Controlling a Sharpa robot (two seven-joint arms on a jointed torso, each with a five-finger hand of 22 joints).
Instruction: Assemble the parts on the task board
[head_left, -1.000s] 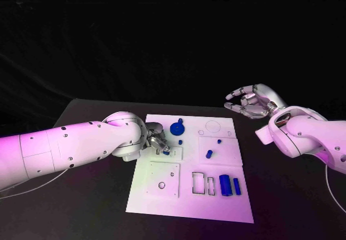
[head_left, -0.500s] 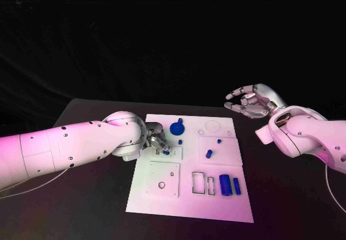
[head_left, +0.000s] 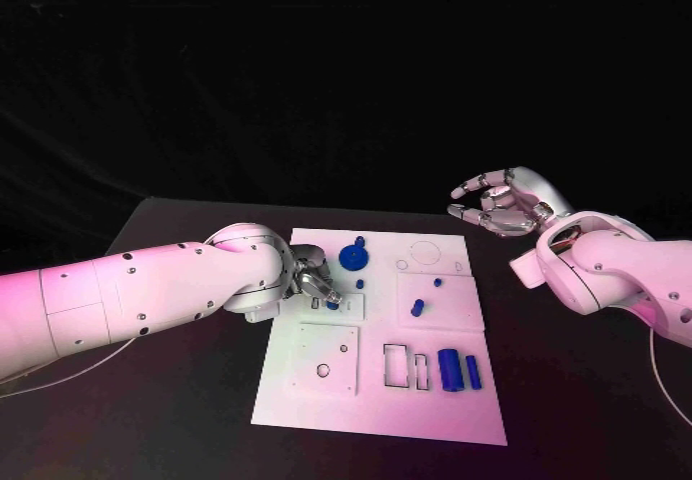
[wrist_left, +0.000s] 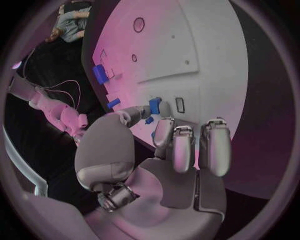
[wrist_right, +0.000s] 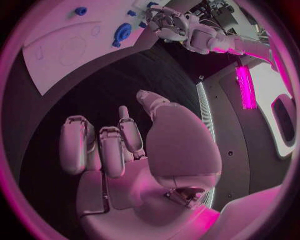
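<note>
Item: task board (head_left: 433, 415), a white plate lying mid-table on the black table (head_left: 173, 420), recorded part-way through assembly. We logged a blue disc (head_left: 353, 261) at the board's far side, with a small blue peg (head_left: 358, 241) just beyond it; another small peg (head_left: 418, 308) stood near the board's middle. Two blue bars (head_left: 460, 370), one thick and one thin, lay side by side at the near right, just beside two rectangular slots (head_left: 405, 365) that we judged unfilled. The left hand (head_left: 310, 285) rested low over the board's left edge, and in the left wrist view its thumb and a finger (wrist_left: 164, 131) pinched a small blue piece (wrist_left: 154, 105) close to the board surface. We judged this piece to be in the course of being seated, though whether it had entered a socket we could not tell. The right hand (head_left: 495, 205) hung above the table off the board's far right corner, fingers loosely curled and apart, holding nothing. We reckoned most of the work remained: bars, slots and several holes were not yet matched.
</note>
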